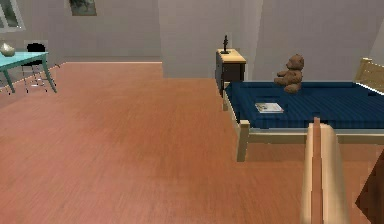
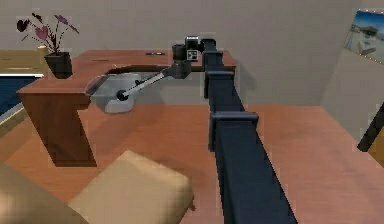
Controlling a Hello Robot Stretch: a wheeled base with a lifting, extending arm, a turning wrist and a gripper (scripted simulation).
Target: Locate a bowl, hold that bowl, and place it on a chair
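**Pincer (image 2: 127, 95) at a brown wooden surface (image 2: 100, 62), pale grey rounded shape (image 2: 105, 95) at its tips**

Smooth, flat-topped and angular, with a thin-stemmed plant (image 2: 50, 35) in a dark pot at one corner. Dark square arm (image 2: 235, 140) stretching over it. Thin fingers ending at the rounded shape, possibly the bowl, by the front edge. Impossible to tell whether spread, pressed together or holding anything. Tan cushioned seat (image 2: 135, 190) in the foreground. Ahead, a reddish plank floor (image 1: 120, 130), a blue-covered bed (image 1: 320, 105) with a brown teddy bear (image 1: 291, 73), and a teal surface (image 1: 20, 60) beside a dark chair (image 1: 36, 60).
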